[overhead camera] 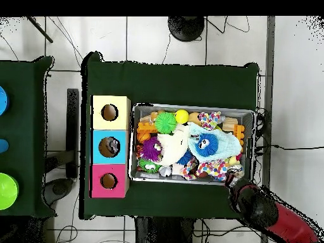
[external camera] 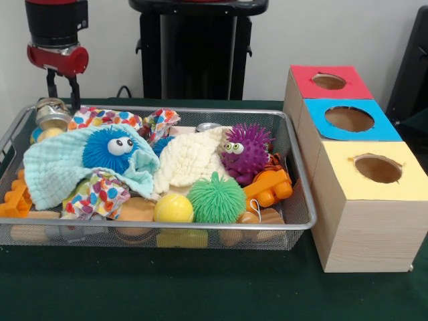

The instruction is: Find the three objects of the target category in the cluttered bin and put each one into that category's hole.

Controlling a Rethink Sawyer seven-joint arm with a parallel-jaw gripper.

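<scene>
A wire mesh bin (external camera: 301, 175) holds a jumble of toys. Among them are a blue spiky ball with eyes (external camera: 110, 148), a purple one (external camera: 245, 151), a green spiky ball (external camera: 216, 198) and a yellow ball (external camera: 173, 208). Orange toy bricks (external camera: 269, 187) lie beside them, and pale cloths (external camera: 187, 160) cover part of the pile. To the right stand the red box (external camera: 329, 81), the blue box (external camera: 349, 119) and the yellow box (external camera: 378, 168), each with a round hole. My gripper (external camera: 63, 99) hangs open and empty over the bin's far left corner, above a metal jar (external camera: 52, 112). In the overhead view the gripper (overhead camera: 233, 181) is at the bin's (overhead camera: 190, 106) lower right corner.
Wooden blocks (external camera: 137, 209) and an orange brick (external camera: 15, 200) lie along the bin's front and left side. A spotted cloth (external camera: 100, 190) is tucked under the blue ball. The overhead view shows a second green table (overhead camera: 25, 136) to the left.
</scene>
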